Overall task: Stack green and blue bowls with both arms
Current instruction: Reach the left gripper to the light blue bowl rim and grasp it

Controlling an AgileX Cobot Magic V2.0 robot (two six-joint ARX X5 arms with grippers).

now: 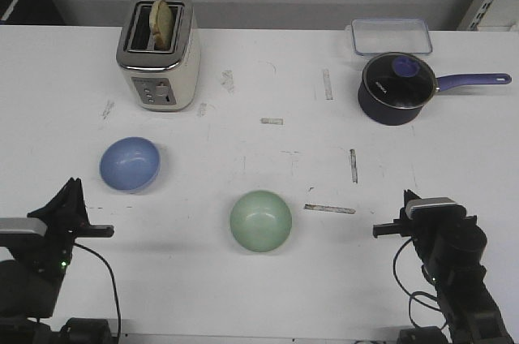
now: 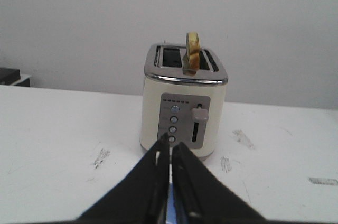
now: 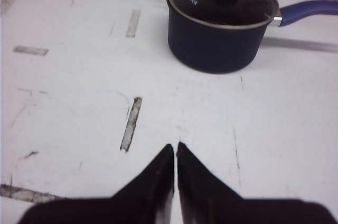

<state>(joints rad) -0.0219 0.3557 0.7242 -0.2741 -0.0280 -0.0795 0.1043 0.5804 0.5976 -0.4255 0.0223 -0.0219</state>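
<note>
The light blue bowl [image 1: 130,164] sits on the white table at the left, in front of the toaster. The pale green bowl [image 1: 260,220] sits near the middle front. Both are upright and empty, well apart from each other. My left gripper [image 1: 75,187] is shut and empty at the front left, just short of the blue bowl; a sliver of blue [image 2: 170,216] shows between its jaws in the left wrist view. My right gripper [image 1: 408,198] is shut and empty at the front right, well to the right of the green bowl.
A cream toaster [image 1: 158,52] with bread in one slot stands at the back left, also in the left wrist view [image 2: 184,102]. A dark blue saucepan [image 1: 399,88] with a lid and long handle and a clear container [image 1: 392,36] stand at the back right.
</note>
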